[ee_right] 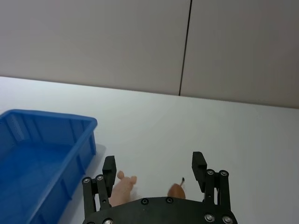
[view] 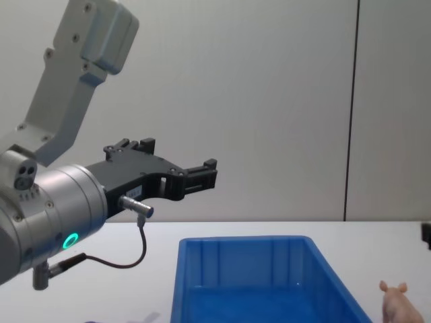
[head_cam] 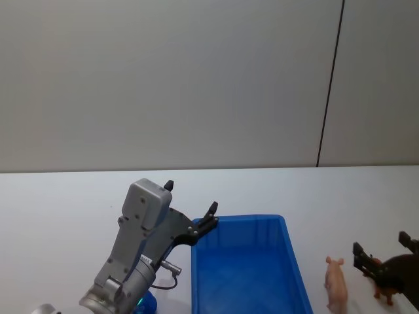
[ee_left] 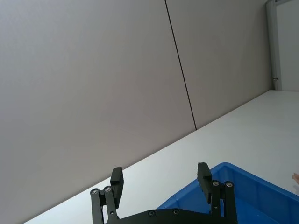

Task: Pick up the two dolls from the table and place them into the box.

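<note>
Bright, even, diffuse light. Table (head_cam: 65, 196) carries faint soft shadows beside box (head_cam: 249, 229); mild sheen on box floor.

Plain flat white counter (head_cam: 59, 209), nothing printed on it. Sitting on it is a bright blue rectangular plastic bin (head_cam: 249, 227) with a thick rim. Just off the bin's right side there's a small pale pink soft pig figure (head_cam: 336, 282), not touching it. Further right of the bin, past the pig, is a small brown four-legged soft figure (head_cam: 395, 275), looks like it's up on its feet.
</note>
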`<state>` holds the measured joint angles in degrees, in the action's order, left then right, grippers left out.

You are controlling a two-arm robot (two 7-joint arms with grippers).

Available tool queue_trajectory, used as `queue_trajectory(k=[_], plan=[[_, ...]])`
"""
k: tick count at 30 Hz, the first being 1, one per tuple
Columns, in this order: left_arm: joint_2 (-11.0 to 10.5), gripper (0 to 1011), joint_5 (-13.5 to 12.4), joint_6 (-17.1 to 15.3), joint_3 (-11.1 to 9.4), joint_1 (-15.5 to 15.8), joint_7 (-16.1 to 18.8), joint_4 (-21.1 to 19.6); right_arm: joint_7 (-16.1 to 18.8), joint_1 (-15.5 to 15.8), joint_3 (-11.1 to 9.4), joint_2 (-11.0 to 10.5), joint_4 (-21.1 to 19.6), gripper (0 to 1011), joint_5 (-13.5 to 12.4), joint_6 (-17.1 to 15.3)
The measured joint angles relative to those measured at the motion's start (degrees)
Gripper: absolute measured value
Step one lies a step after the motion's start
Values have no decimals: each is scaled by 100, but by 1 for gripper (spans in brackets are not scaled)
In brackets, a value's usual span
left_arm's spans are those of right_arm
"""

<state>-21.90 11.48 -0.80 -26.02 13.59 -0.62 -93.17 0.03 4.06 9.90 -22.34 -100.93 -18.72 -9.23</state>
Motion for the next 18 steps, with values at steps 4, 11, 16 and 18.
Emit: queue_trajectory(k=[4,11,16,18], plan=[[0,1001,0,0,0,0,0,0,-60,73,-33,-45,-13,1001,-18,-59],[0,1002,0,0,0,0,0,0,-164,222,-107,-126,9,1001,-45,-168],[0,1001,0,0,0,0,0,0,-174,253,-132,-143,89,1001,-45,-196],[0,1002,0,0,0,0,0,0,-174,254,-138,-143,148,994,-39,-208]])
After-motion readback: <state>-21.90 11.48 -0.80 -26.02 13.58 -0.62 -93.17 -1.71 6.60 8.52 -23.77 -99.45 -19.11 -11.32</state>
